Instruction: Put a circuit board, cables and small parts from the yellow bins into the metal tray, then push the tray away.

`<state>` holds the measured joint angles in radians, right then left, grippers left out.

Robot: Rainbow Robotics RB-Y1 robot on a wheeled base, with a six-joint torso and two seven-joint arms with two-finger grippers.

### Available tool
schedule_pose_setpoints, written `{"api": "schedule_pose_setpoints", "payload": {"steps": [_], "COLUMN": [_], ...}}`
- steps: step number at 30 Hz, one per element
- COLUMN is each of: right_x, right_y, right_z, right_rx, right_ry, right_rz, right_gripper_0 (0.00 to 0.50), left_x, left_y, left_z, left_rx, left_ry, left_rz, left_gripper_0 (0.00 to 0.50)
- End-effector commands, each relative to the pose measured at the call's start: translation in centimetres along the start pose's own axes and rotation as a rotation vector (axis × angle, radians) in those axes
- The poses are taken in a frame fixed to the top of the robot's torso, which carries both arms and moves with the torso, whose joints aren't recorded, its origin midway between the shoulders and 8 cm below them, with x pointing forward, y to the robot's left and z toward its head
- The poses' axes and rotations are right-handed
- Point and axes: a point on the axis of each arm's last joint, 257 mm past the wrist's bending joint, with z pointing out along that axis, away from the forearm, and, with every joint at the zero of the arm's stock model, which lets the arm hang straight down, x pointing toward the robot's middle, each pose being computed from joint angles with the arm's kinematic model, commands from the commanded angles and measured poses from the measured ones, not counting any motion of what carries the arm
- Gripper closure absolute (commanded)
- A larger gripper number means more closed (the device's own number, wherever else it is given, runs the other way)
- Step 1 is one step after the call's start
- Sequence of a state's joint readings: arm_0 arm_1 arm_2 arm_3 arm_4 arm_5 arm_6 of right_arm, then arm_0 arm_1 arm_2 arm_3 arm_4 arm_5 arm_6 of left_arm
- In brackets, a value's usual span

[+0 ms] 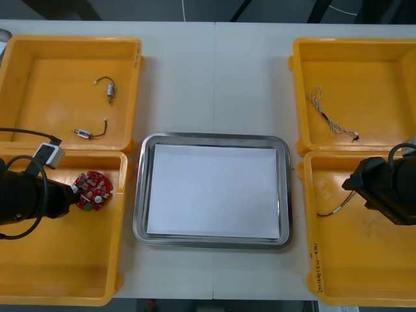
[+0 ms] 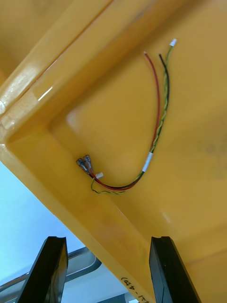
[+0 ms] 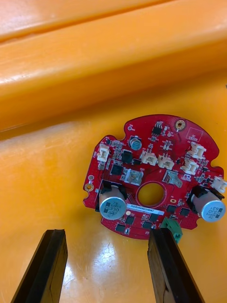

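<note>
left gripper [image 3: 106,234] released near round circuit board [image 3: 156,163], right gripper [image 2: 108,239] released near twisted cable [image 2: 150,160]

Light table [image 1: 214,78], dark floor [image 1: 130,8] beyond

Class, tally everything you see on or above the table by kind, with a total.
Yellow bins: 4
Metal tray: 1
Red circuit board: 1
Cables: 2
Small metal parts: 2
Open robot hands: 2, left hand by the board, right hand by a cable
Total: 12
</note>
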<state>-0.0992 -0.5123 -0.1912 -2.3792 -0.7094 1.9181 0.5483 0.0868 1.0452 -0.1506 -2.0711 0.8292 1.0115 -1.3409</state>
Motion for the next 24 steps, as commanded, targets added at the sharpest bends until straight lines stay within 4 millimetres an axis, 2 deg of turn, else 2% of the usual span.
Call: {"api": "schedule_pose_setpoints", "payload": {"steps": [1,13,19,24], "right_x": [-0.9,-1.3,-0.6,0.0], "right_y": [1.1,-1.2,-1.4,-1.7], "right_z": [0.3,2.7,3.7,4.7], "right_rx": [0.007,0.078,0.087,0.099], "right_ry": [-0.013,0.015,0.047,0.077], "right_rz": [0.072,0.233,0.274,0.318], "right_gripper_0": [0.0,0.0,0.0,0.0], "left_x": [-1.7,-2.4,-2.4,-2.3], "left_y": [0.7,1.1,1.3,1.0], "left_z": [-0.5,-0.3,0.0,1.1], "left_rx": [-0.022,-0.026,-0.028,-0.025], "left_ry": [-0.029,-0.037,-0.036,-0.038], "left_rz": [0.04,0.029,0.02,0.031], "left_gripper_0": [0.0,0.0,0.0,0.0]}}
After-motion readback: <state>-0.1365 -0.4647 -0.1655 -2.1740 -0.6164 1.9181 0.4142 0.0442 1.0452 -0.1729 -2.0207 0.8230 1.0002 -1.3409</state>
